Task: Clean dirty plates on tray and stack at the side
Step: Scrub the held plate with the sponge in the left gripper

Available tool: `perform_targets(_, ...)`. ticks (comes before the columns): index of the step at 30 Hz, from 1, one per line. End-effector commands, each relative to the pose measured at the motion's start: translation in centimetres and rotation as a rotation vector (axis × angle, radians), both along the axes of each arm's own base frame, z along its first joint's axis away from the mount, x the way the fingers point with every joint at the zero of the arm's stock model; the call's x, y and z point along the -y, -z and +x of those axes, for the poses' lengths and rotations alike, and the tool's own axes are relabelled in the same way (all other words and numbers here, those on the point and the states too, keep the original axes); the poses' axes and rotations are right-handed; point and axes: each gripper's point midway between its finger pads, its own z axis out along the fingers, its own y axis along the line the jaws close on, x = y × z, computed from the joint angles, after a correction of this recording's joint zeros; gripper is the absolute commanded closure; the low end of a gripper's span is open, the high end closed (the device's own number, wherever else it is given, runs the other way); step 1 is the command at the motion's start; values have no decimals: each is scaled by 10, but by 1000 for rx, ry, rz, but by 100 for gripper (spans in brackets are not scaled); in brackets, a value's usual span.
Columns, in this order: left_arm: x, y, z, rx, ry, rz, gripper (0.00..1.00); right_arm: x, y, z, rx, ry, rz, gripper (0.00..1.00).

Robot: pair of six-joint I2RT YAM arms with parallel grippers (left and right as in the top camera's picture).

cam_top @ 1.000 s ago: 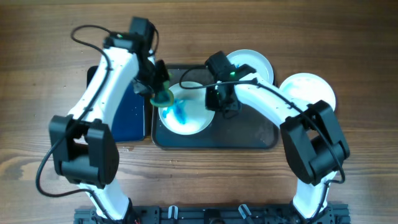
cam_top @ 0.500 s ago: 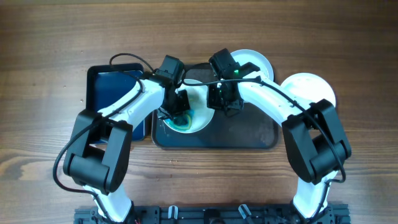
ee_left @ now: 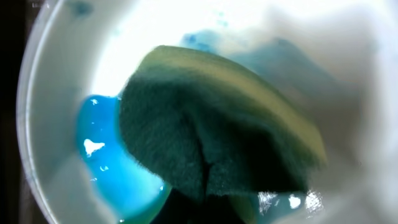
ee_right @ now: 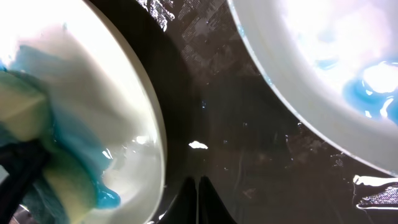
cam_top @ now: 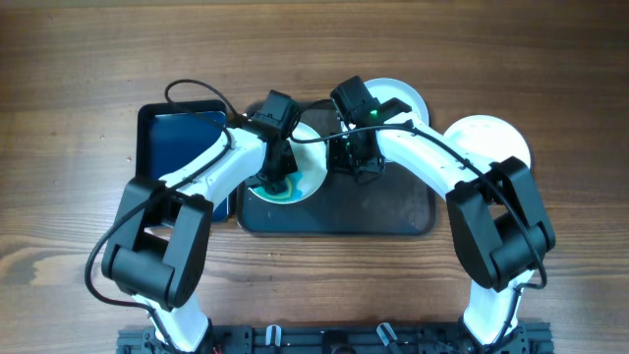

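Observation:
A white plate (cam_top: 313,162) with blue paint lies at the left end of the dark tray (cam_top: 393,202). My left gripper (cam_top: 277,177) is shut on a green and yellow sponge (ee_left: 211,137) and presses it onto this plate (ee_left: 56,124), beside a wet blue smear (ee_left: 109,174). My right gripper (cam_top: 352,165) is shut and empty, its tips (ee_right: 198,193) on the tray (ee_right: 249,143) just right of the plate's rim (ee_right: 118,93). A second plate (cam_top: 405,98) with a blue smear (ee_right: 311,68) sits at the tray's far right. A third plate (cam_top: 486,138) lies off the tray on the right.
A smaller black tray with blue inside (cam_top: 182,147) lies left of the big tray, under my left arm. Wooden table (cam_top: 79,98) surrounds both trays. Both arms meet over the left half of the big tray.
My left gripper moved down onto the plate with the sponge. The blue streak has spread into a teal smear. The right arm barely moved.

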Motion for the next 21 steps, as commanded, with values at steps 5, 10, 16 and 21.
perform_targets(5,48,9,-41,-177,205,-288,96,-15,-4,8,42,-55,52,96)
perform_targets(10,47,9,-40,-177,178,-285,96,-19,7,6,18,-79,75,70)
perform_targets(16,47,9,-39,-178,160,-284,96,11,-8,13,18,-113,86,68)
perform_targets(21,48,9,-37,-169,161,-287,96,23,-13,16,33,-215,144,62)
